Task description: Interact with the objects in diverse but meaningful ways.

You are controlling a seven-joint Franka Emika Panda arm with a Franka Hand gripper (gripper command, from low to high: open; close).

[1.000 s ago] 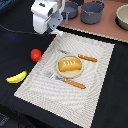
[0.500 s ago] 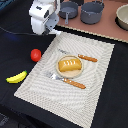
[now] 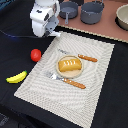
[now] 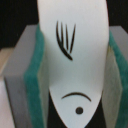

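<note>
Five toy items are catalogued on and around a woven placemat [image 3: 75, 67] laid on the dark table [image 3: 15, 55].

Bread loaf [image 3: 69, 65]: golden-orange, scored; seated at the middle of a round tan plate [image 3: 69, 74] at the mat's centre, as a served portion would be.

Fork [image 3: 66, 80] and knife [image 3: 80, 56]: wooden-handled; laid on opposite sides of the plate, as in a place setting.

Tomato [image 3: 35, 54]: red, round; resting on the table just off the mat's edge, toward the exterior view's left.

Banana [image 3: 16, 77]: yellow; lying on the table nearer the camera than the tomato, close beside the mat.

White piece [image 4: 72, 60]: flat, elongated, marked with dark strokes, a curved line and a dot. It is clamped between the green pads [image 4: 36, 75] of the hand [image 3: 54, 35], as the wrist view shows, the pads pressed against both edges so that it cannot slip. In the exterior view its tip is seen protruding above the mat's far corner.

Two dark pots [image 3: 92, 12] and one pale bowl [image 3: 123, 15] are ranged on the wooden surface [image 3: 95, 27] beyond the mat.

Judgement: the piece is being set down at the mat's far corner.
</note>
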